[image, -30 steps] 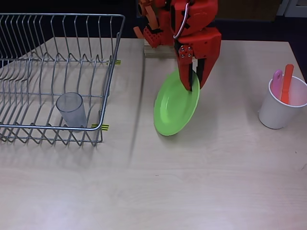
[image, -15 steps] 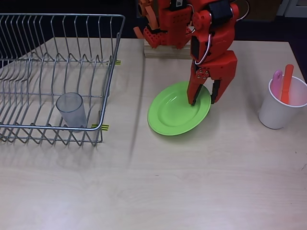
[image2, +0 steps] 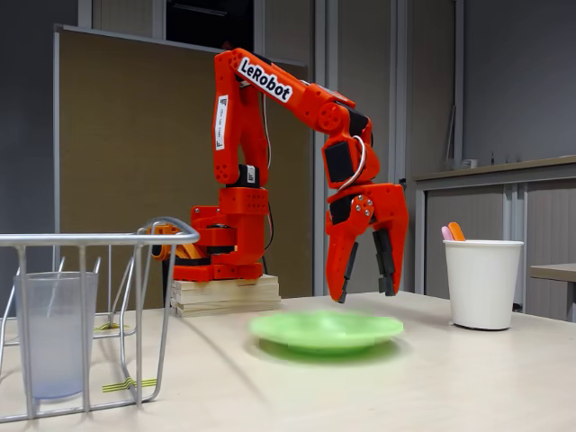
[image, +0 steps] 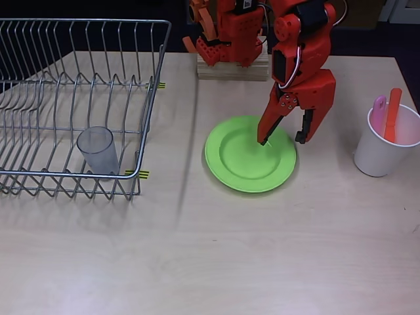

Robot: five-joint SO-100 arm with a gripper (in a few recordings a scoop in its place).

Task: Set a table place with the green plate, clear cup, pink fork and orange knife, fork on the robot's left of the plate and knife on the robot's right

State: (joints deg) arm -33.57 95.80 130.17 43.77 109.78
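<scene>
Lime-green and round, the plate (image: 249,156) lies flat near the middle of a pale wood-grain desk (image: 262,249), its outline slightly blurred in the fixed view (image2: 326,329). An orange-red arm (image2: 261,108) on a wooden block (image: 230,69) reaches down over the plate's right side, as the overhead view shows it. Its claw (image: 283,139) hangs wide apart just above the plate, holding nothing (image2: 364,292). At the left of the overhead view stands a wire dish rack (image: 79,98) with the clear cup (image: 98,151) upright inside, near its front right corner. At the right stands a white cup (image: 386,141) holding the pink fork (image: 379,113) and the orange knife (image: 392,113), both upright, side by side.
</scene>
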